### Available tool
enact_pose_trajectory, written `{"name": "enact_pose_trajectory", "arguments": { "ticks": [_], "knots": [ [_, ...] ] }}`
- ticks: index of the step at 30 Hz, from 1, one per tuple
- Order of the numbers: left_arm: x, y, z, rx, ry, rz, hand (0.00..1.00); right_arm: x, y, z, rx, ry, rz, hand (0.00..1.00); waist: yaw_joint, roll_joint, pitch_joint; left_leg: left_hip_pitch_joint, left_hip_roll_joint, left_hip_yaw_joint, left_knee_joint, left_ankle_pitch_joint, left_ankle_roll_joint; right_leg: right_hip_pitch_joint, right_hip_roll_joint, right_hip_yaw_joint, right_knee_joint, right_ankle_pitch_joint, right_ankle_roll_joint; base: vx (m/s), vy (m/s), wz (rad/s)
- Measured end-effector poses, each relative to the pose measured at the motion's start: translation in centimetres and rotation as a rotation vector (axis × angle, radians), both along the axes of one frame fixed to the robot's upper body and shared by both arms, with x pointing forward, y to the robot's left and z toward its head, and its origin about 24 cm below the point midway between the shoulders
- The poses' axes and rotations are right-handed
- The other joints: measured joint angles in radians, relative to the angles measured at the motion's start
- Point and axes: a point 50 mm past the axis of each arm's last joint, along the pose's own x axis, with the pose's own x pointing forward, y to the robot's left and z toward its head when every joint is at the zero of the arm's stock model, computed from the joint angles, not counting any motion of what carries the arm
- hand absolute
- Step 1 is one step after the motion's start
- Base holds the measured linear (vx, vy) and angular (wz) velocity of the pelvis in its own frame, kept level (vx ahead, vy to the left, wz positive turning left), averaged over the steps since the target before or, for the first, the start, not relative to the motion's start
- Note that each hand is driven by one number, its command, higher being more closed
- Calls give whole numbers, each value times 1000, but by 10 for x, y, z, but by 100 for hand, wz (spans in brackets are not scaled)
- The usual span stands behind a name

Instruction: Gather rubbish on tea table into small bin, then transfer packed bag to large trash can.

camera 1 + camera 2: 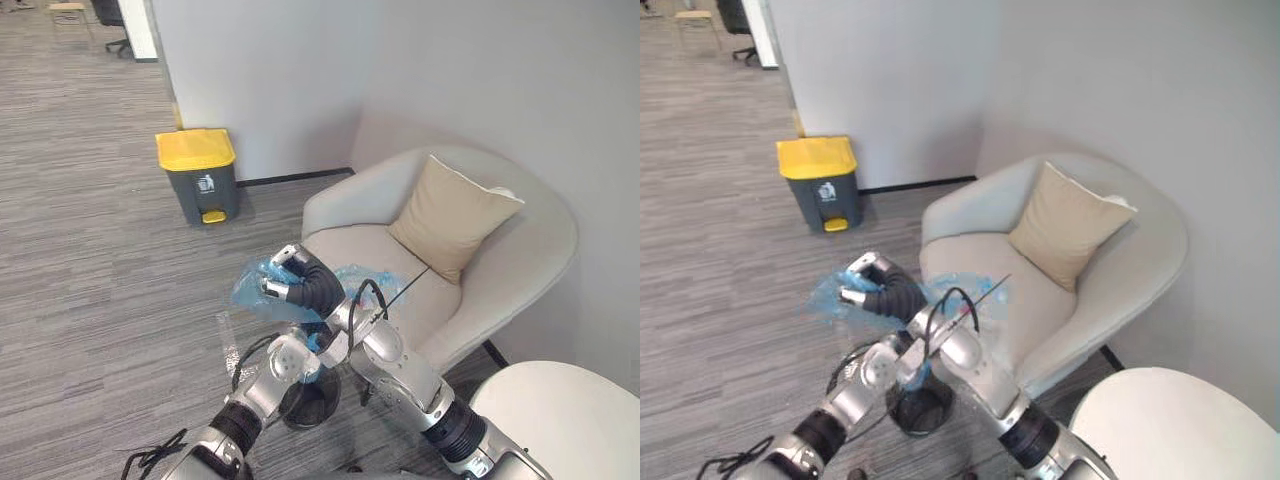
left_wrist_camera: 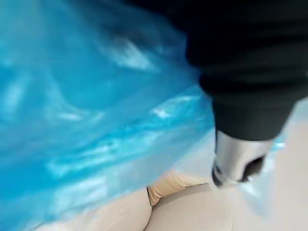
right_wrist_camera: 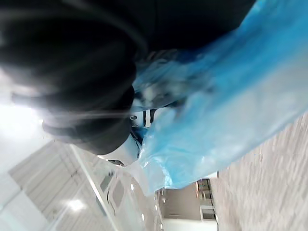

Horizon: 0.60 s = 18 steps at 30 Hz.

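Low in the left eye view, the left hand [image 1: 290,362] sits just under the blue bag [image 1: 250,290]; whether its fingers grip cannot be told. Above it, the right hand [image 1: 300,280] clenches the bag's gathered top, beside the armchair [image 1: 520,250] front edge. Bare floor [image 1: 90,250] lies open up to the yellow-lidded trash can [image 1: 200,175] by the wall. In the left wrist view, bag plastic lies close past one finger [image 2: 236,161]. In the right wrist view, the bag is bunched against the hand's dark cover.

Grey striped floor [image 1: 90,250] along a white wall [image 1: 280,80].
A dark grey plastic bin with a yellow lid [image 1: 198,175] stands by the wall; a cream upholstered armchair [image 1: 545,250] sits in the corner, apart.
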Motion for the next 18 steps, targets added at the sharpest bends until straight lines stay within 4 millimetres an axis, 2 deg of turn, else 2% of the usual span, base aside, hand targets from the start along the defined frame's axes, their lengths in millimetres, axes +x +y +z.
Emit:
{"name": "enact_pose_trajectory", "arguments": {
  "ticks": [11,12,18],
  "knots": [
    [1,3,2,-62,12,42,100,0,-2,-1,-23,-22,11,100,-2,2,2,-1,6,-3,0,1,-1,4,7,-1,-12,8,-5,25,-11,-1],
    [0,3,1,-71,18,46,100,-1,-3,-3,-27,-28,4,0,-2,3,2,-1,6,-4,0,1,-1,5,7,-1,-12,7,-5,0,0,0],
    [-7,12,-2,-103,30,93,100,0,-19,-17,-105,-71,-102,0,-3,7,5,-1,5,-7,0,0,-2,5,4,-1,-11,3,-1,0,0,0]
  ]
}}
